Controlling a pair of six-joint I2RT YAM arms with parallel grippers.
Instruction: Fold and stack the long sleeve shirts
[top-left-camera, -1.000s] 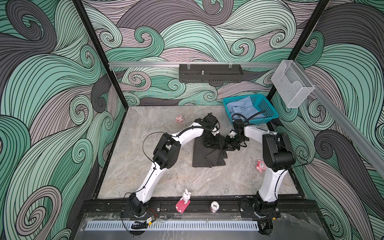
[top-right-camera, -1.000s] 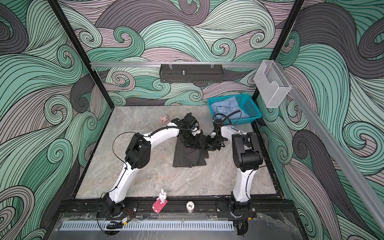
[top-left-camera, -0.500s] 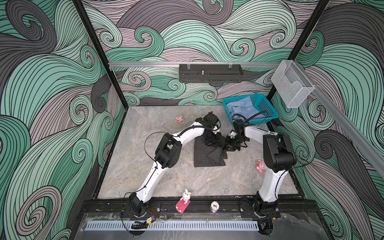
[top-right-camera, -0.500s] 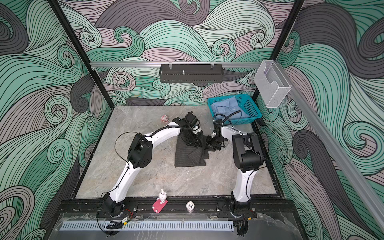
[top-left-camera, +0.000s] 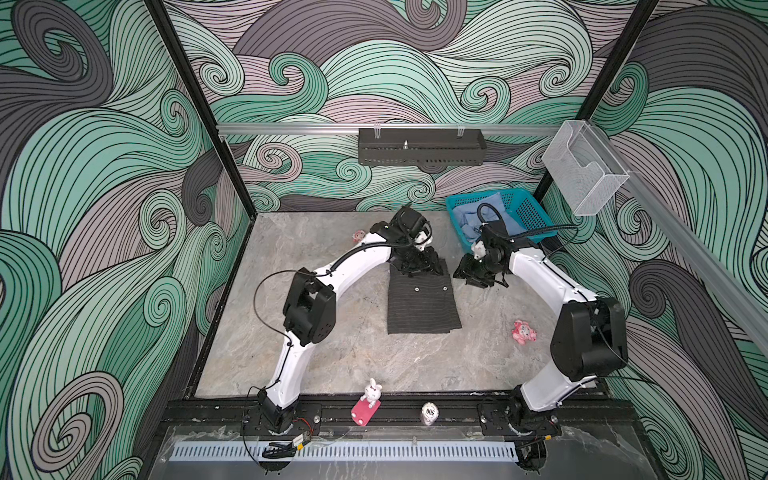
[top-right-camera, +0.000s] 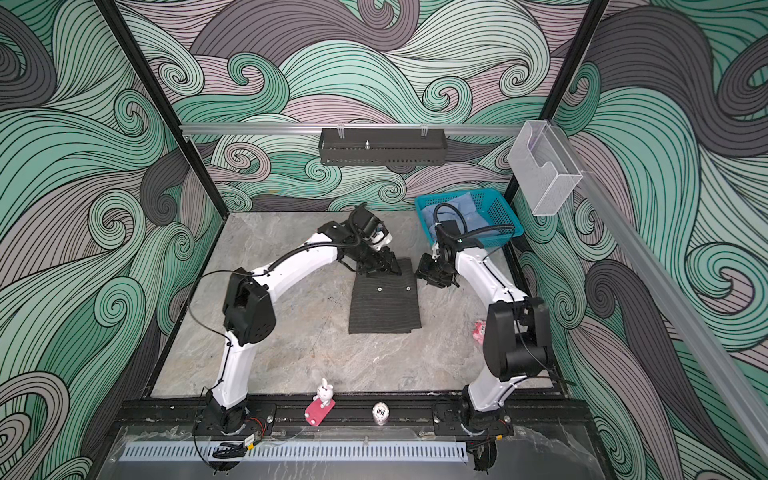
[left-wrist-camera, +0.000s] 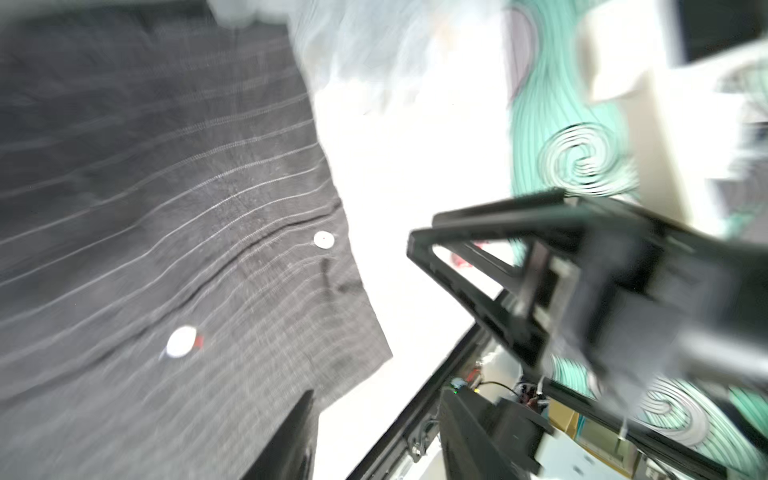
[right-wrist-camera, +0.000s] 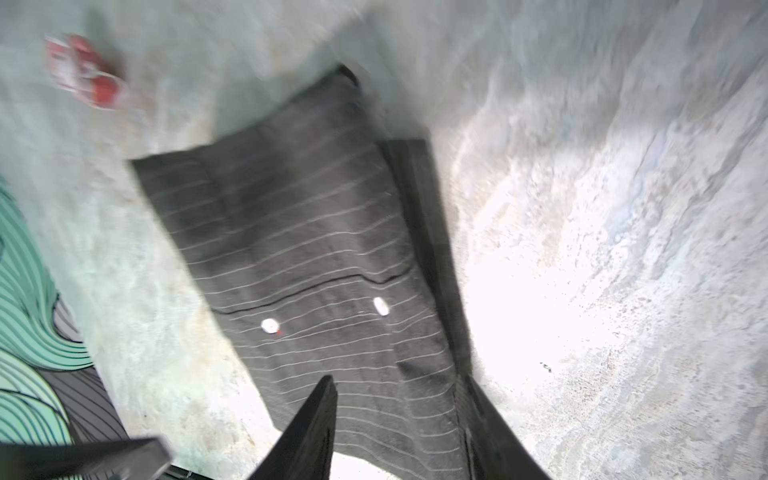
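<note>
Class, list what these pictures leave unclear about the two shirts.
1. Blue shirt: in both top views, mostly hidden by the basket wall and a black cable; folded or not, unclear.
2. Dark shirt: far edge covered by the left pincer in both top views.
3. Its red tag: blurred in both wrist views.

Pinstriped shirt blurred — edges cropped.

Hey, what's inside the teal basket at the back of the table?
A crumpled light blue shirt lies in the teal basket. A black cable loops across in front of it, and anything beneath the cloth is covered.
</note>
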